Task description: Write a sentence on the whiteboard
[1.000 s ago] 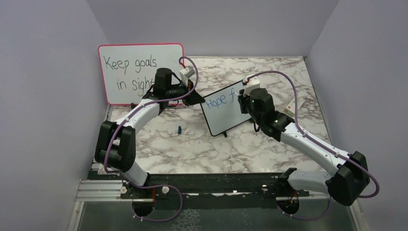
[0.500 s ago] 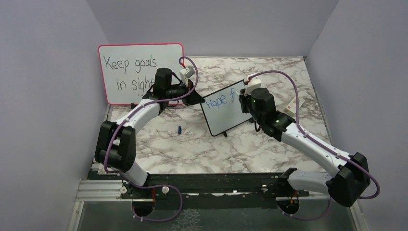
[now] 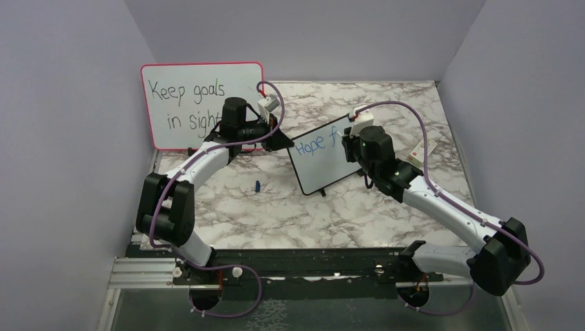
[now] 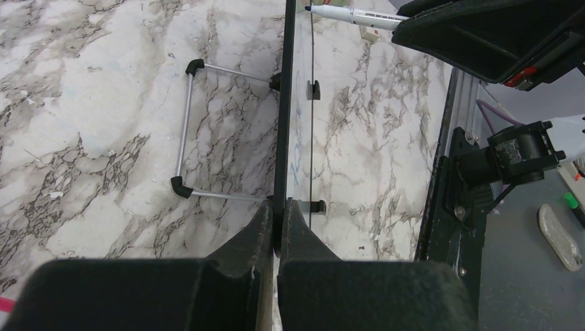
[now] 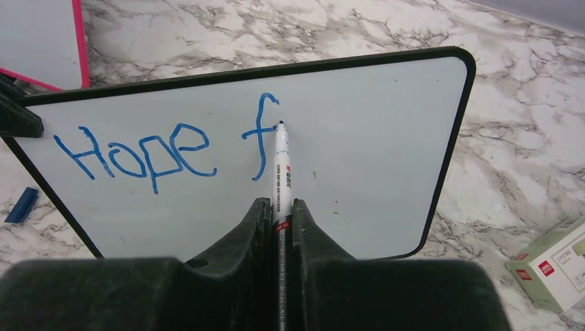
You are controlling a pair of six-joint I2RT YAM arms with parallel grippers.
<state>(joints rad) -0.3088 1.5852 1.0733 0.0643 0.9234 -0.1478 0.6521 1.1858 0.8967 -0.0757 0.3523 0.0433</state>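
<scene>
The whiteboard [image 3: 324, 172], small and black-framed, stands tilted mid-table. My left gripper [image 3: 281, 141] is shut on its left edge, and in the left wrist view the jaws [image 4: 277, 207] pinch the thin black frame [image 4: 283, 103] seen edge-on. The sentence [image 5: 159, 148] reads "Hope f" in blue on the board [image 5: 359, 179]; it also shows from above [image 3: 314, 146]. My right gripper [image 5: 279, 203] is shut on a white marker [image 5: 281, 162], whose tip rests against the board just right of the "f". From above, this gripper [image 3: 348, 145] hides the board's right end.
A larger pink-framed board [image 3: 200, 103] with black writing leans at the back left, behind the left arm. A blue marker cap [image 3: 256, 186] lies on the marble in front of the board. A small box [image 3: 417, 155] lies to the right. The board's wire stand [image 4: 183, 131] rests behind it.
The right arm has shifted very slightly at the board. The writing still reads "Hope f". The left arm and the board have not moved.
</scene>
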